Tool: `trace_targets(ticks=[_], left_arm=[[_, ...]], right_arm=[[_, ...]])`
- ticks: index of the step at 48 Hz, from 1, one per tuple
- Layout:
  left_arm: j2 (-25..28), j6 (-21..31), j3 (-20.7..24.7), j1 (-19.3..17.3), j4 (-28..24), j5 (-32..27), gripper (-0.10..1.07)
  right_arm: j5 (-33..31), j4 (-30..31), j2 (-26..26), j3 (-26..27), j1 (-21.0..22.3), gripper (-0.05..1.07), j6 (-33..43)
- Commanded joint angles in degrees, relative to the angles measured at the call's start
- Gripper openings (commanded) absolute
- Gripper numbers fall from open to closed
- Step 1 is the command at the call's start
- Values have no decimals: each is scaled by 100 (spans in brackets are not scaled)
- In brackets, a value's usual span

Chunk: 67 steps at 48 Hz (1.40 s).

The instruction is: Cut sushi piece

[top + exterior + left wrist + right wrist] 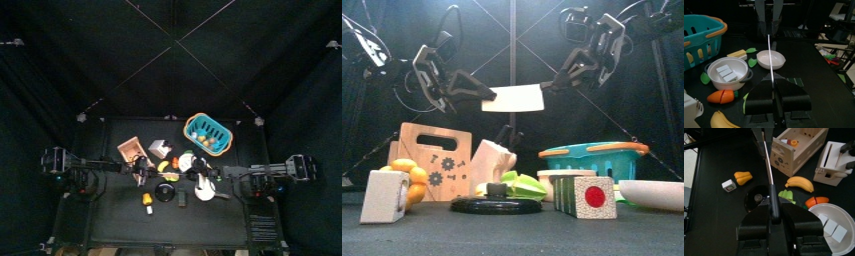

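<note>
A toy knife with a pale, wide blade (pixel 517 98) hangs in the air above the table, held between both arms. My left gripper (pixel 480 92) is shut on its left end. My right gripper (pixel 556 85) is shut on its right end. In the left wrist view the knife shows edge-on as a thin line (pixel 771 55) running from my left gripper (pixel 773 82) to the right one. It shows the same way in the right wrist view (pixel 767 163), rising from my right gripper (pixel 774 215). The sushi piece (pixel 584 196), white with a red centre, stands on the table at the front right, well below the knife.
A wooden box (pixel 430 160), a knife block (pixel 492 165), a black lid (pixel 496 204) and a pale block (pixel 382 195) stand at the left and middle. A teal basket (pixel 596 155), a pot (pixel 727 72), a white bowl (pixel 771 59) and a banana (pixel 799 183) lie around.
</note>
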<state>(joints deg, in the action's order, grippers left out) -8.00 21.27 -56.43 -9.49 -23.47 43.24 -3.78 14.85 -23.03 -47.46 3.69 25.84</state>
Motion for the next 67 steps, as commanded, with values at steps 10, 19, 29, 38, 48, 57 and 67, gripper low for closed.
trace_targets(ticks=[10,19,29,38,48,57,67], left_arm=[[70,-9,88,18,-26,53,29],[765,-88,352,378,-26,53,29],[1494,-1257,756,1151,958,53,29],[1679,-1433,879,1477,1503,53,29],[2030,-1608,1063,1591,1679,-18,29],[2136,-1811,1143,1626,1995,-62,29],[2232,-1793,1169,1705,2048,-123,29]], right_arm=[[-255,-158,-18,-44,-308,47,9],[-527,-246,105,-281,-738,47,26],[-1230,-773,141,-316,-809,47,26],[-1292,-325,360,-308,-896,47,35],[-1327,-255,483,-352,-1116,47,167],[-1582,-220,606,-352,-1090,47,158],[-1582,-220,615,-378,-1081,47,158]])
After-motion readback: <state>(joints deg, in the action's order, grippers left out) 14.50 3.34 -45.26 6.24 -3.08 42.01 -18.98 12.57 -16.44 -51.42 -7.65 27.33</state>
